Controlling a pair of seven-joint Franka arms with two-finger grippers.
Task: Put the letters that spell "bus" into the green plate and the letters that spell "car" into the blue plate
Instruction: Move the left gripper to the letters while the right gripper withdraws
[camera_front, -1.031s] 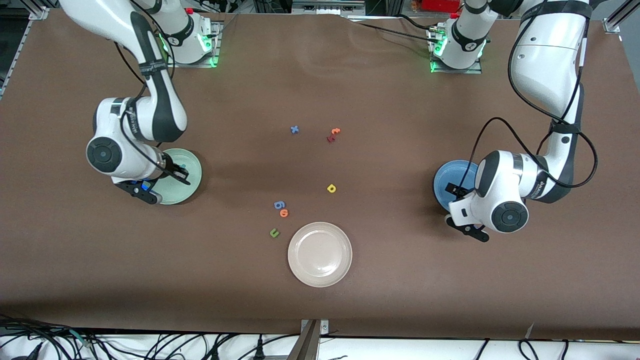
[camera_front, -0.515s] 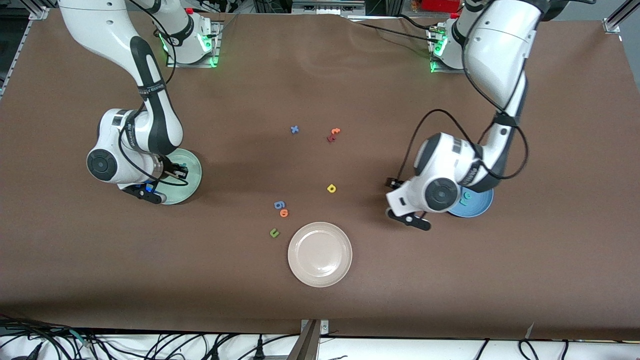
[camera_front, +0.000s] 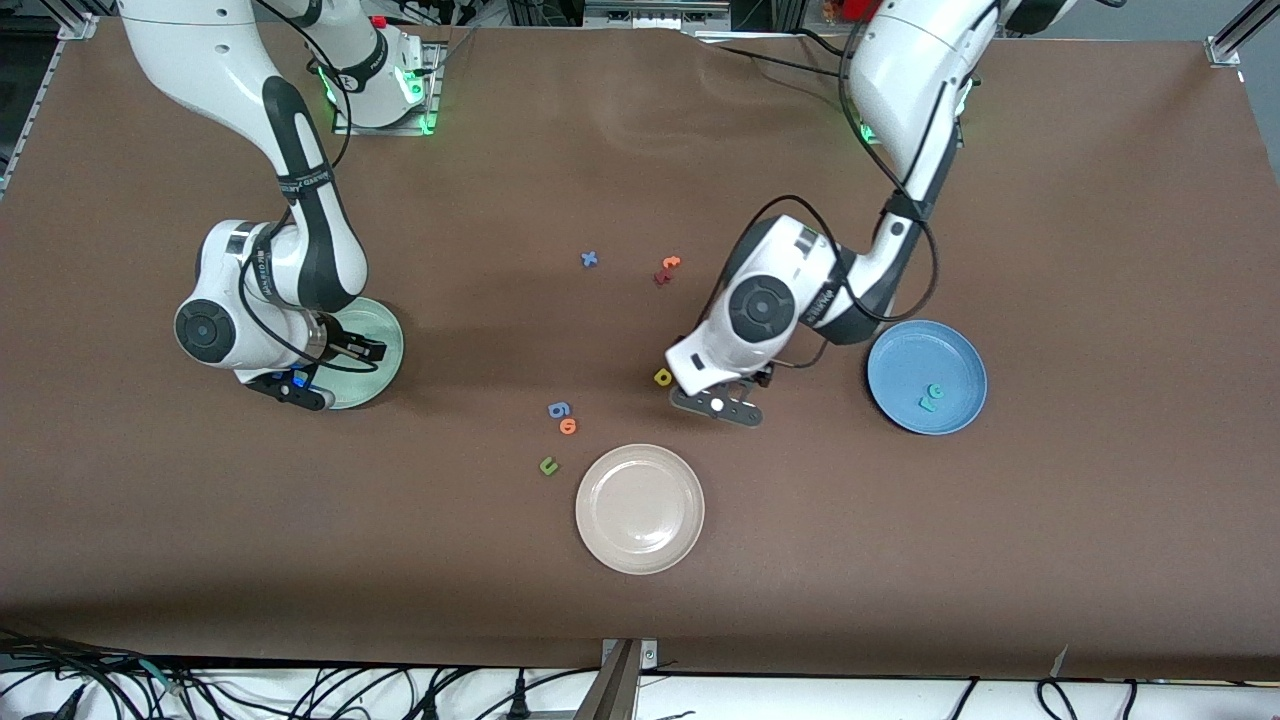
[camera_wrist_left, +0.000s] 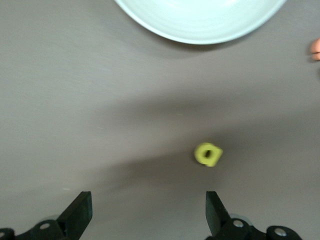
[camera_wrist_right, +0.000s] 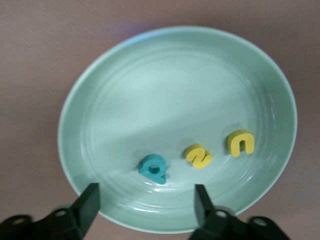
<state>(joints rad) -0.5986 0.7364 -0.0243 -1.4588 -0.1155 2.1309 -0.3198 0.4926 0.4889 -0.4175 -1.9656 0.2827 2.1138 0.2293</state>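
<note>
The green plate (camera_wrist_right: 115, 90) holds the teal b (camera_wrist_right: 152, 169), the yellow s (camera_wrist_right: 198, 156) and the yellow u (camera_wrist_right: 240, 142). My right gripper (camera_wrist_right: 146, 200) hangs open just over the plate's rim by the b, with nothing between its fingers. The blue plate (camera_front: 950, 350) at the left arm's end holds the teal c and r (camera_front: 930, 397). The yellow a (camera_front: 662, 377) lies on the mat mid-table. My left gripper (camera_wrist_left: 148, 212) is open low over the mat beside the yellow a (camera_wrist_left: 208, 154), apart from it.
A cream-white plate (camera_front: 640, 540) sits nearer the camera than the a. A blue g (camera_front: 559, 409), orange o (camera_front: 568, 426) and dark green u (camera_front: 548, 465) lie beside it. A blue x (camera_front: 589, 259), orange t (camera_front: 670, 263) and a red letter (camera_front: 661, 277) lie farther off.
The left arm has swung from the blue plate toward mid-table, ending by the yellow a. The right gripper stayed over the green plate and its fingers spread apart.
</note>
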